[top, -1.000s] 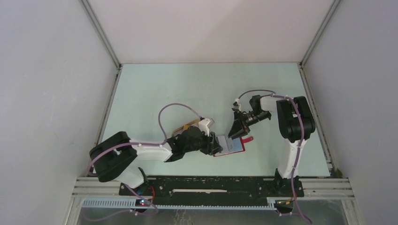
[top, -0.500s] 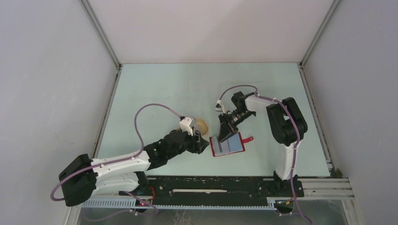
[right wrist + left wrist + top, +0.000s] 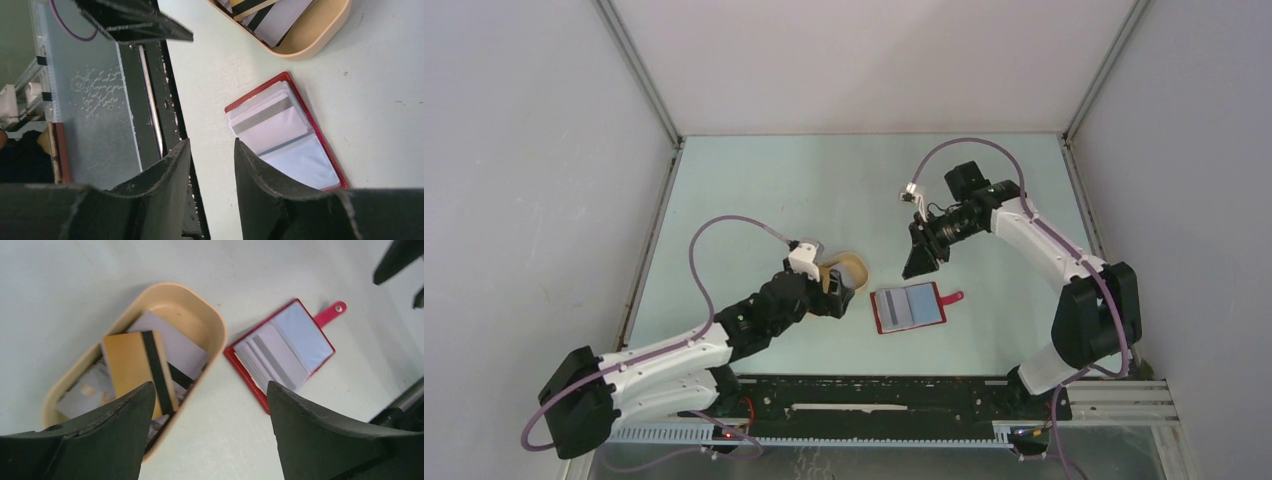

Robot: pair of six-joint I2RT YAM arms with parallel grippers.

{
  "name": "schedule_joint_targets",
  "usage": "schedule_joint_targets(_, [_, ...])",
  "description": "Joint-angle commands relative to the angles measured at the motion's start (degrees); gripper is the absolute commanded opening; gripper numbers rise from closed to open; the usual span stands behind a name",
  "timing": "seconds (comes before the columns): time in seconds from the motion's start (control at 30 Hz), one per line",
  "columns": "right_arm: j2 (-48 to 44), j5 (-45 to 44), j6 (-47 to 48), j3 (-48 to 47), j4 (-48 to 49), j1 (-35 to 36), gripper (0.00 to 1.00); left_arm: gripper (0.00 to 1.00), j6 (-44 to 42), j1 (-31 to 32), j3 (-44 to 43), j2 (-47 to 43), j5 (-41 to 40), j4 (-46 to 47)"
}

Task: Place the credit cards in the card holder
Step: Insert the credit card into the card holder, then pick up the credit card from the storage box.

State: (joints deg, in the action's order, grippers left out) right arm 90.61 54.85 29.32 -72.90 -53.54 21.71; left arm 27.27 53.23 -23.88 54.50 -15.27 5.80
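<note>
The red card holder (image 3: pixel 908 307) lies open and flat on the table, its snap tab (image 3: pixel 952 296) pointing right. A silvery card with a grey stripe (image 3: pixel 262 116) sits in its left pockets. More credit cards lie in the beige tray (image 3: pixel 212 320): an orange-gold one with a dark stripe (image 3: pixel 131 369) on top of silvery ones (image 3: pixel 175 342). My left gripper (image 3: pixel 210 407) hovers open and empty over the tray's near rim, just left of the holder. My right gripper (image 3: pixel 212 155) hangs above and behind the holder, its jaws a narrow gap apart with nothing between them.
The beige oval tray (image 3: pixel 852 268) sits just left of the holder, partly under my left wrist. The black base rail (image 3: pixel 874 398) runs along the near edge. Grey walls enclose the table on three sides.
My left gripper pulled back left from the holder to the tray and opened wide. My right gripper lifted off the holder. The holder now lies alone.
</note>
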Motion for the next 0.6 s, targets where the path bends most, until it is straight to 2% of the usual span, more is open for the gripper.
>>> schedule_joint_targets(0.0, [-2.73, -0.90, 4.01, -2.49, -0.25, -0.18, 0.47, 0.87, -3.59, -3.72, -3.22, -4.17, -3.23, -3.43])
schedule_joint_targets(0.23, [-0.85, 1.49, 0.60, -11.03, -0.40, 0.72, 0.49, 0.86, -4.81, -10.04, -4.70, -1.66, -0.16, -8.91])
schedule_joint_targets(0.37, [2.80, 2.99, -1.09, -10.75, -0.32, 2.13, 0.49, 0.85, -4.16, -10.58, -7.55, 2.55, -0.94, -11.29])
schedule_joint_targets(0.57, [7.45, 2.87, -3.65, -8.57, 2.47, 4.88, 0.49, 0.70, -2.98, -10.59, -10.65, 9.19, -0.84, -12.22])
